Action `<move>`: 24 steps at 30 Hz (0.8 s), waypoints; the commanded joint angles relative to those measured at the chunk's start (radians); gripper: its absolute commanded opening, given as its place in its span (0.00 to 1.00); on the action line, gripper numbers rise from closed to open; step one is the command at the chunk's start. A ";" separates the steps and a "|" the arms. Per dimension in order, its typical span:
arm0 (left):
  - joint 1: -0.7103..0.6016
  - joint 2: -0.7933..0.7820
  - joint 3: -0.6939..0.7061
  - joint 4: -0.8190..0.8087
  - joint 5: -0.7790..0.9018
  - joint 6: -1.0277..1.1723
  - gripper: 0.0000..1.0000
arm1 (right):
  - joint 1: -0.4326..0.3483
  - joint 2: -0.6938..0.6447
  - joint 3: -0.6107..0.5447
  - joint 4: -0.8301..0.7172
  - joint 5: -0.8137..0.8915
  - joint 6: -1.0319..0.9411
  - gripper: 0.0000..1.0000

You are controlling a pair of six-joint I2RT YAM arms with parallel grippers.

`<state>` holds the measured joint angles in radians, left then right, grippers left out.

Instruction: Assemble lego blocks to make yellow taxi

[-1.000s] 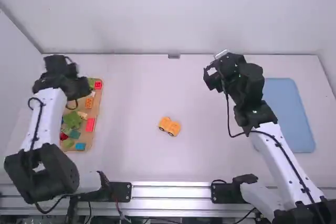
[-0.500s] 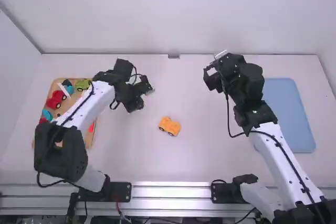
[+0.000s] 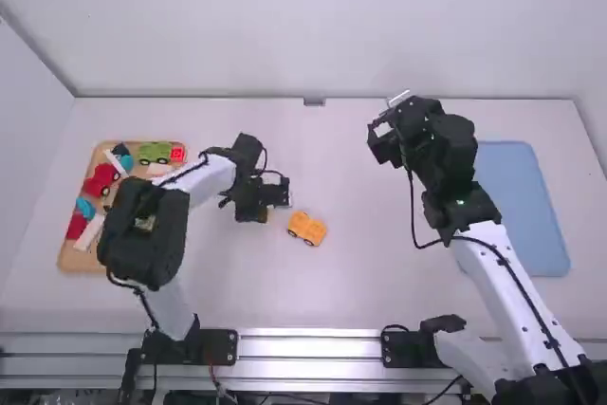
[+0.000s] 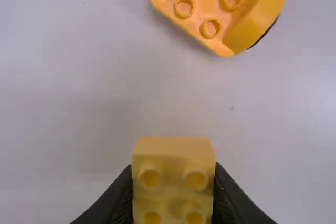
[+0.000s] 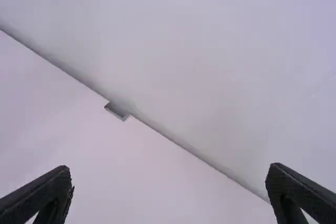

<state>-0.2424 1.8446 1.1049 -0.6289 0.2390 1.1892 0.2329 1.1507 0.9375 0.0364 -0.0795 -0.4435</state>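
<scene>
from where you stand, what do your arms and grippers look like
They have white links and bulky black joints, with thin black cables looping alongside. The left gripper and right gripper are black too, each with two slim fingers.

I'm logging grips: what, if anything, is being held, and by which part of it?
The left hand holds a studded yellow block by two opposite sides. The right hand holds nothing.
</scene>
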 commanded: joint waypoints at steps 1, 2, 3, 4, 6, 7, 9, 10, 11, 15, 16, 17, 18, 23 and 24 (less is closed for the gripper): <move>-0.002 0.008 -0.044 0.031 0.011 0.038 0.02 | -0.004 0.007 0.030 0.001 -0.002 0.029 0.98; -0.002 0.008 -0.061 0.060 0.011 0.039 0.02 | -0.003 0.007 0.030 0.000 -0.002 0.027 0.98; -0.002 0.008 -0.061 0.060 0.011 0.039 0.02 | -0.003 0.007 0.030 0.000 -0.002 0.027 0.98; -0.002 0.008 -0.084 0.091 0.018 0.038 0.02 | -0.002 0.007 0.030 0.000 -0.002 0.027 0.98; -0.001 0.008 -0.103 0.114 0.028 0.038 0.02 | -0.004 0.007 0.030 0.001 -0.002 0.027 0.98; 0.002 0.008 -0.109 0.119 0.034 0.038 0.02 | -0.004 0.007 0.030 0.001 -0.002 0.027 0.98; -0.001 0.008 -0.132 0.142 0.042 0.038 0.02 | -0.004 0.007 0.030 0.001 -0.002 0.027 0.98; -0.002 0.008 -0.145 0.156 0.039 0.039 0.02 | -0.004 0.007 0.030 0.001 -0.002 0.027 0.98; -0.002 0.008 -0.150 0.163 0.037 0.039 0.02 | -0.004 0.007 0.030 0.001 -0.002 0.027 0.98; 0.005 0.008 -0.161 0.193 0.031 0.038 0.38 | -0.002 0.007 0.030 0.001 -0.002 0.027 0.98; 0.005 0.007 -0.159 0.194 0.031 0.038 0.69 | -0.003 0.007 0.030 0.001 -0.002 0.027 0.98; 0.005 0.007 -0.152 0.191 0.031 0.037 0.96 | -0.003 0.007 0.030 0.001 -0.002 0.027 0.98; 0.005 0.006 -0.147 0.187 0.031 0.034 0.99 | -0.003 0.007 0.030 0.001 -0.002 0.027 0.98; 0.005 -0.005 -0.041 0.059 0.052 0.034 0.99 | -0.003 0.007 0.030 0.001 -0.002 0.027 0.98; 0.006 -0.013 -0.014 0.025 0.061 0.034 0.99 | -0.003 0.007 0.030 0.001 -0.002 0.027 0.98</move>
<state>-0.2420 1.8439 1.0203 -0.5652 0.2684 1.2205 0.2329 1.1507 0.9375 0.0364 -0.0811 -0.4252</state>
